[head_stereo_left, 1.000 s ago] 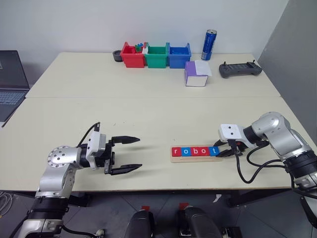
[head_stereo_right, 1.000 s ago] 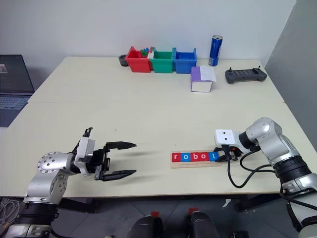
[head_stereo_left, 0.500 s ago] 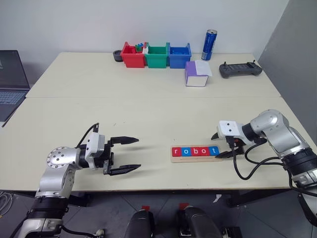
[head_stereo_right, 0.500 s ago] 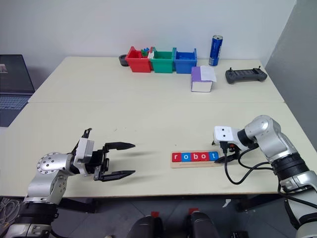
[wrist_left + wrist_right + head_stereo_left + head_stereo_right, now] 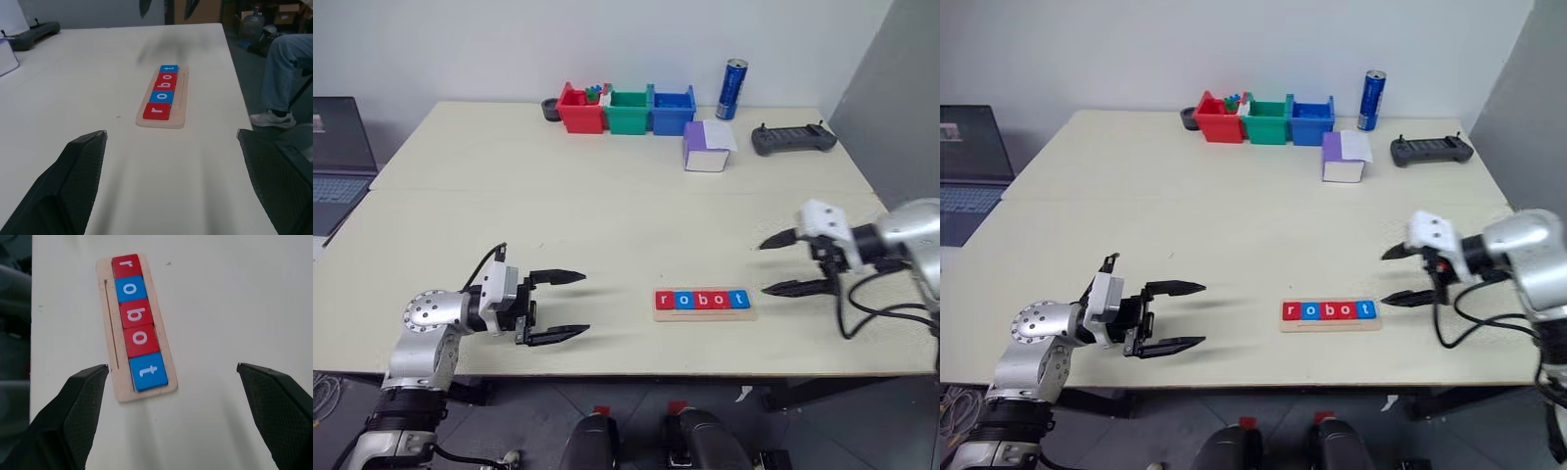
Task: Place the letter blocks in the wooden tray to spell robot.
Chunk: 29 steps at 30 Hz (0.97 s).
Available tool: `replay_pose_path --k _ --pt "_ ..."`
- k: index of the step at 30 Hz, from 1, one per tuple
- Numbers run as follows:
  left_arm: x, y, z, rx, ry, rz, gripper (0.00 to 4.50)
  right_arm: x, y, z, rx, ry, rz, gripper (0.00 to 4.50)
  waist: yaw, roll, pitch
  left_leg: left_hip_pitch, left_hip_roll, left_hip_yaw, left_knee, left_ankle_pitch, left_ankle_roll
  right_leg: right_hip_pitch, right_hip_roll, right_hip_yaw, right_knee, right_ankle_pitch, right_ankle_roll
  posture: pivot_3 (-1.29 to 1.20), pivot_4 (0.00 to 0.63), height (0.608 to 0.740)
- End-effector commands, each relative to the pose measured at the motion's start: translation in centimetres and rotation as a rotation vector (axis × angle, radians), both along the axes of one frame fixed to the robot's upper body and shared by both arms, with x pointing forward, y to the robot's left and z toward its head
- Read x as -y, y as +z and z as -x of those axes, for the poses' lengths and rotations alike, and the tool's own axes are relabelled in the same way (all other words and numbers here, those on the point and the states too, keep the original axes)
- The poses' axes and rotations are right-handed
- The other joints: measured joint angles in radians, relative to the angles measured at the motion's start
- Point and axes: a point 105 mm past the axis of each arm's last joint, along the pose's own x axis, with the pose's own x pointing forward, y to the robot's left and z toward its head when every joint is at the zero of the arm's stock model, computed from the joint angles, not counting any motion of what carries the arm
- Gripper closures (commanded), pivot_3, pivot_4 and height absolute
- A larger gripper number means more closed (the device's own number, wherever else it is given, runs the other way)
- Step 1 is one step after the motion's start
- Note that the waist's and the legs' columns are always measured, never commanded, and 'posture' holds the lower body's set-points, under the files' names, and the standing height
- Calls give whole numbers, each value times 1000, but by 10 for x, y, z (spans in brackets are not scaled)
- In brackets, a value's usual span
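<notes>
The wooden tray (image 5: pixel 749 315) lies near the table's front edge, right of centre. In it sit the letter blocks (image 5: pixel 703 300) in a row reading r, o, b, o, t: red, blue, red, red, blue. The tray (image 5: pixel 166 362) and the tiles (image 5: pixel 137 313) also show in the right wrist view, and the tiles (image 5: pixel 161 95) in the left wrist view. My right gripper (image 5: pixel 777 264) hangs open to the right of the tray, a little above the table and apart from it. My left gripper (image 5: pixel 570 305) stands open well to the left of the tray, holding nothing.
At the table's back stand a red bin (image 5: pixel 576 110), a green bin (image 5: pixel 628 111) and a blue bin (image 5: pixel 672 110), with a blue can (image 5: pixel 734 75). A purple-and-white box (image 5: pixel 707 147) and a dark controller (image 5: pixel 792 138) lie right of them. A laptop (image 5: pixel 335 157) sits far left.
My right gripper opened, let go of the blue t block at the tray's right end, and pulled away up and to the right. The left gripper stayed still.
</notes>
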Motion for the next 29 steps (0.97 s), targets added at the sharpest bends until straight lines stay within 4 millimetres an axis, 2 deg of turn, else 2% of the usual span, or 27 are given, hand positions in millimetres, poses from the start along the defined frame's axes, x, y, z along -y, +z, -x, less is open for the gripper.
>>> replay_pose_path --k 1,4,7,9,12,21,29 --pt "-19 38 5 66 39 27 0 38 43 23 51 -116 -89 25 1 0 1 0 0 0 0 0 0 0 0 0 0 0 0 0 150 740" --pt "-37 67 10 54 81 34 0 61 60 38 68 -162 -121 25 -3 2 1 0 0 0 0 0 0 -1 0 0 1 0 0 0 150 740" --pt "-47 88 17 -17 106 58 0 66 60 44 57 -151 -107 25 -12 1 1 4 1 0 -1 0 0 1 1 -1 1 -1 -1 0 150 740" --pt "-54 87 23 -104 133 11 0 64 53 44 39 -130 -96 25 -17 2 1 5 1 0 -1 0 0 2 1 -1 1 -1 -2 0 150 740" --pt "-57 90 26 -110 148 -13 0 62 47 40 32 -117 -88 25 -18 4 1 5 1 0 -1 0 0 1 0 -1 2 -2 -3 0 150 740" --pt "-49 95 27 -87 239 -37 0 62 44 29 40 -93 -61 25 -4 4 2 1 0 0 -1 -2 -2 -1 0 0 1 -3 -5 0 150 740" --pt "-44 98 28 -40 232 -47 0 59 44 26 41 -54 -51 25 -4 4 2 2 0 0 -1 -2 -2 -1 0 0 2 -4 -6 0 150 740"
